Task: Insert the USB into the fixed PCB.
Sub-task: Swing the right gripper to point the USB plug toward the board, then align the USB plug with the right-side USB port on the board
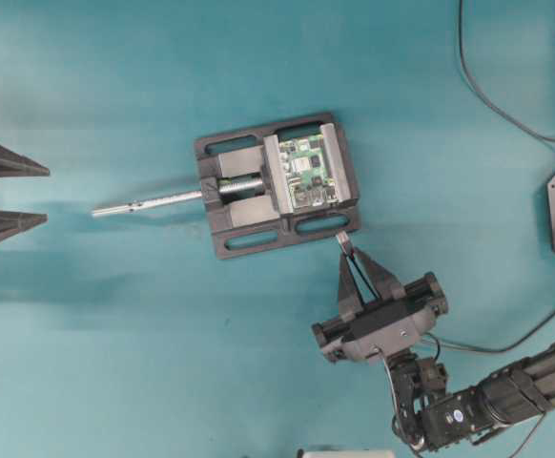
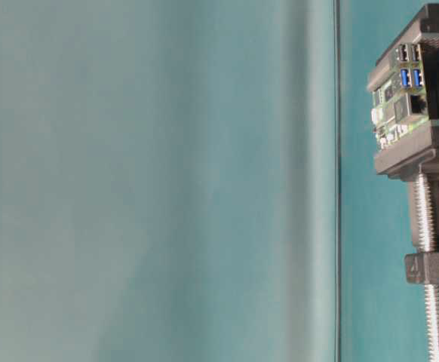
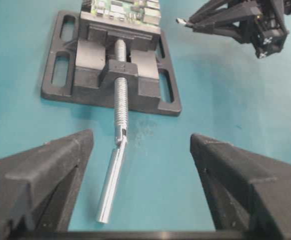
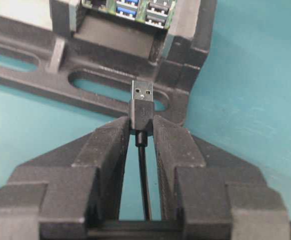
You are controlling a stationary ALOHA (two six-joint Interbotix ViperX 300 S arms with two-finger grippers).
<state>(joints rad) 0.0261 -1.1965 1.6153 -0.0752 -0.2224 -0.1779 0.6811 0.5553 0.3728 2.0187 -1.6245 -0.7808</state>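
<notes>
- Overhead: right gripper pinches the USB just beside the vise holding the fixed PCB; left gripper waits wide open, well apart.
- Right wrist: I see the plug below the ports; approach step. Next I'd raise and line it up with 1 socket.

Right gripper pinching the USB, tip just short of the black vise base flange. Only that low flange sits between plug and the fixed PCB ports. Screw rod sticks out on the vise's left side, blocking that approach. Left gripper spread wide, well apart at the table edge. Bare teal table around the rest
</notes>
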